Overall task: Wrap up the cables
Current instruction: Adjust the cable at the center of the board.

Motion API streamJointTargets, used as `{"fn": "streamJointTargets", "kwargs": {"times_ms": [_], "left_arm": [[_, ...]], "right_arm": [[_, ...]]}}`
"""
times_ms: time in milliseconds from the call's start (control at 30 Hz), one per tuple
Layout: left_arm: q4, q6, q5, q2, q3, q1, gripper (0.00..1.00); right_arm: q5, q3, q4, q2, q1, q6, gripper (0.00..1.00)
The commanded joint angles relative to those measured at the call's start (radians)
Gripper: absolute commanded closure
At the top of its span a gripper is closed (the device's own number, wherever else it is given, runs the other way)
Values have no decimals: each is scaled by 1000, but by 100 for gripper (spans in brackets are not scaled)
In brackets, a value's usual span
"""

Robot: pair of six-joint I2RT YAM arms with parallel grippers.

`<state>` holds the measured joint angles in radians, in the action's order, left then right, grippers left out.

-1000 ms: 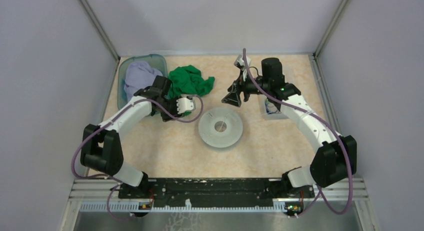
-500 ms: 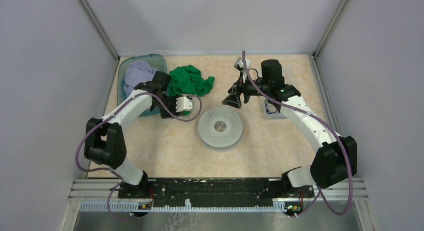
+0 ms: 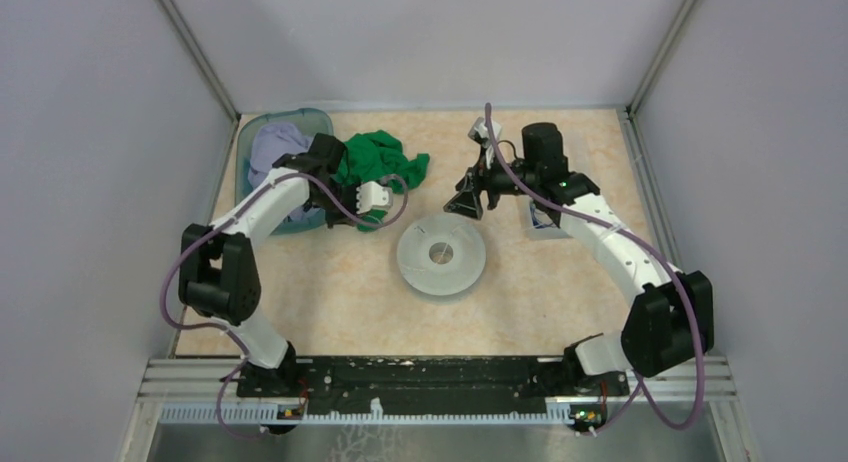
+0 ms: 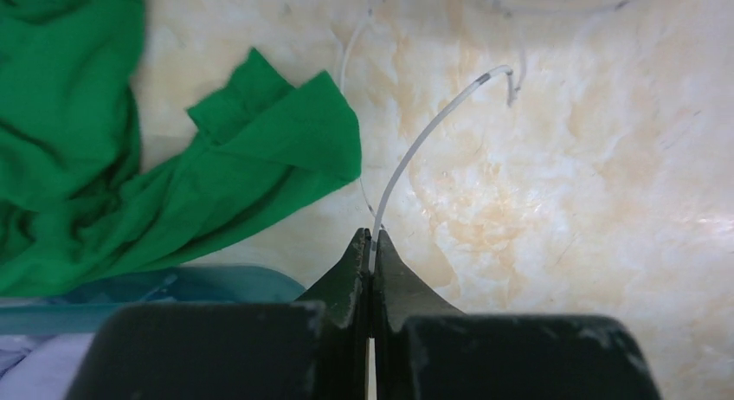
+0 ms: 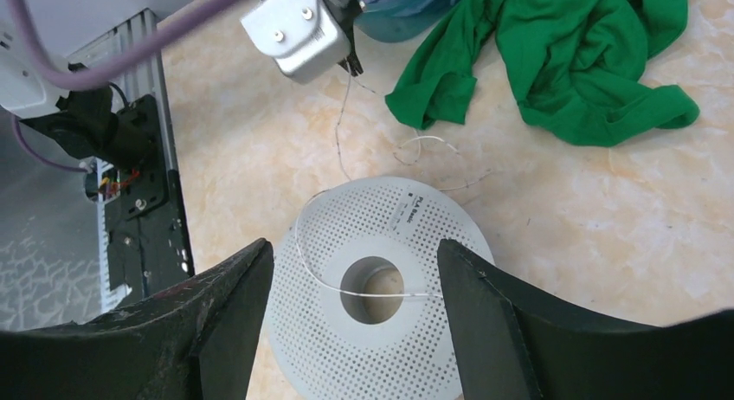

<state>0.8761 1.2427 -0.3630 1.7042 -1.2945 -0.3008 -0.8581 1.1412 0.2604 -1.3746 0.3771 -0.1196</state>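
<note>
Your left gripper (image 4: 372, 244) is clamped on the whitish cable (image 4: 424, 136) beside the green cloth (image 4: 104, 140), likely to draw slack from the spool (image 5: 433, 235) it runs to; your right gripper (image 5: 355, 270) hangs spread above that spool.

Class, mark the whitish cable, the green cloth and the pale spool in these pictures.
whitish cable (image 4: 415, 145), left wrist view, middle of its arc.
green cloth (image 5: 563, 54), right wrist view, centre of the crumpled heap.
pale spool (image 5: 372, 222), right wrist view, perforated top face.
</note>
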Motion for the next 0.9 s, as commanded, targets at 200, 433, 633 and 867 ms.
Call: {"fn": "streamJointTargets", "kwargs": {"times_ms": [200,433,633,867], "left_arm": [[13,-573,-409,-112,-277,2,100],[-91,-922,-508,-71,-444,-46,100],[-187,-1016,-475,-64,-436,-113,100],[-201,-1042,-463,-58,-422,-144,100]], "right_arm": [[-127,39,-228,-52,16,203,28],[-162,107,-285,-108,39,286,18],[-103,137,-298,-100,60,292,17],[54,170,-136,-50,60,101,22]]}}
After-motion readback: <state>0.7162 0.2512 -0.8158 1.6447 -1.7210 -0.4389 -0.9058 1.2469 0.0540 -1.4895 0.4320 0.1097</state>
